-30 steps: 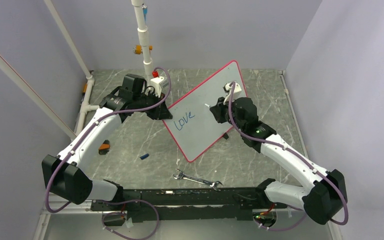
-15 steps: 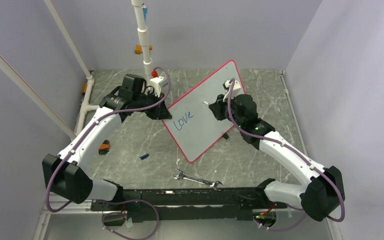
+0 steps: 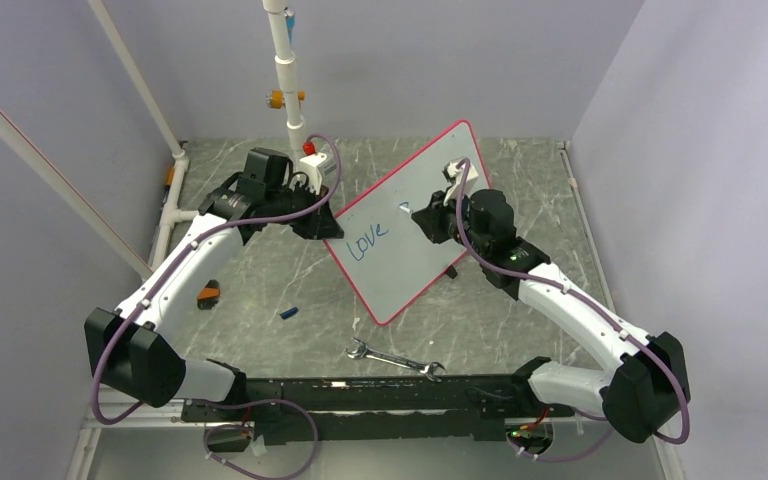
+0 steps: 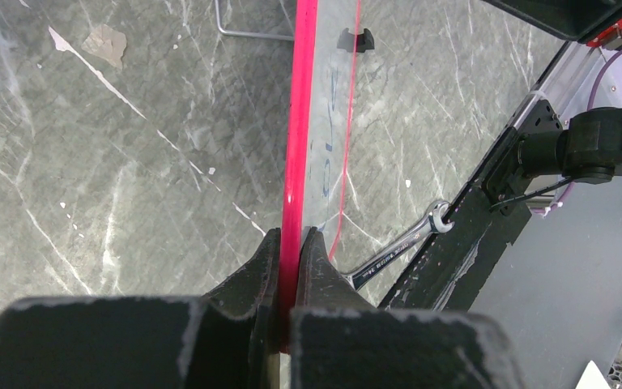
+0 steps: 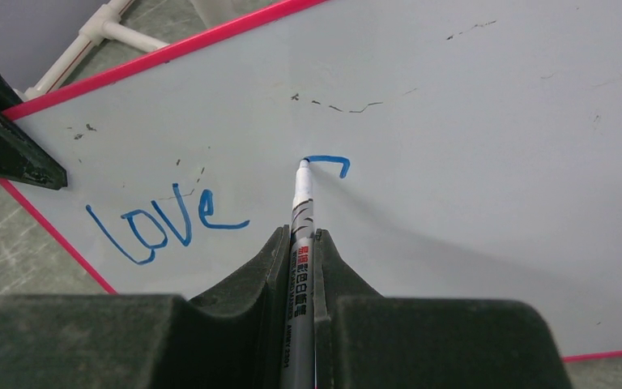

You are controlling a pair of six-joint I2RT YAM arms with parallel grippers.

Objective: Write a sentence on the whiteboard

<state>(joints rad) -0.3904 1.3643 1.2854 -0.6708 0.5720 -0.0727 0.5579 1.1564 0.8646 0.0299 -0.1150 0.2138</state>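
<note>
Whiteboard (image 3: 405,270) stands tilted in the middle of the marbled table (image 3: 260,280), between the two arms, its writing face turned up toward the overhead camera and its red-pink rim showing all round. The left gripper (image 4: 290,243) is closed on the rim at the board's left edge; the wrist view shows both fingers pinching the red edge tight, with no gap on either side. The right gripper (image 5: 300,239) is clamped on a slim marker (image 5: 301,215), whose barrel runs out between the fingers and whose tip touches the white surface in the upper middle of the board. Of the sentence (image 5: 166,223), only the blue word "Love" is written, toward the left edge of the board near the held rim. Just at the marker tip lies a short hooked blue stroke (image 5: 330,162), set to the right of that word and apart from it. A wrench (image 3: 393,359) lies flat on the table near the arm bases, well apart from the board.
</note>
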